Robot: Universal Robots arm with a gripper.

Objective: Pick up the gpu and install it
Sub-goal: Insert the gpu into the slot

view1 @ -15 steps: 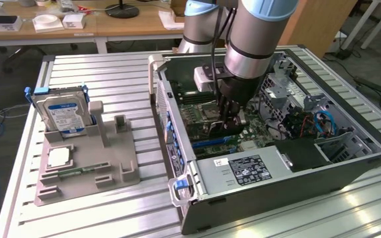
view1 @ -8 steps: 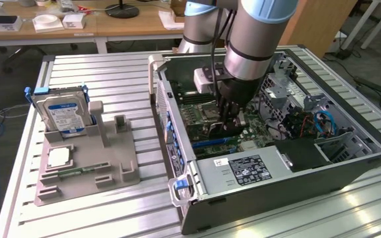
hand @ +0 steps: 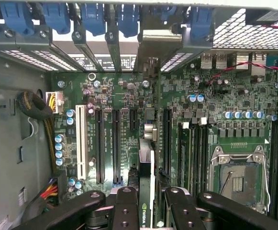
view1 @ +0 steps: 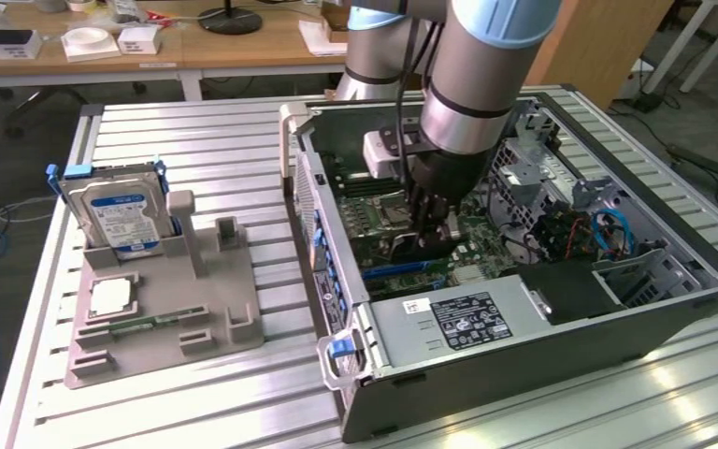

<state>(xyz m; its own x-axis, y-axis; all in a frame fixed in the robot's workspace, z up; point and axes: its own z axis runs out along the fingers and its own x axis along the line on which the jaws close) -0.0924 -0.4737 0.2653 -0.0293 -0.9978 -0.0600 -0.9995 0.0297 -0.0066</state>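
At nine o'clock in the exterior view you see the hard drive [view1: 116,215] standing in the grey holder [view1: 209,299]. Near the centre, inside the computer case [view1: 559,341], your gripper [view1: 428,220] is partly closed on the gpu [hand: 147,160], which it holds edge-on over the motherboard [hand: 119,96].

The computer case [view1: 559,337] lies open on the table [view1: 184,131]. Just beside it, at the exterior view's left, sits the fixture tray [view1: 209,309]: hard drive [view1: 116,215] upright at its far end, CPU [view1: 109,295] and memory stick [view1: 147,325] flat in front. Inside the case, the power supply [view1: 459,318] occupies the near end. The gripper [view1: 428,229] hangs over the motherboard [hand: 129,96], with the gpu [hand: 147,167] on edge between its fingers [hand: 124,211].
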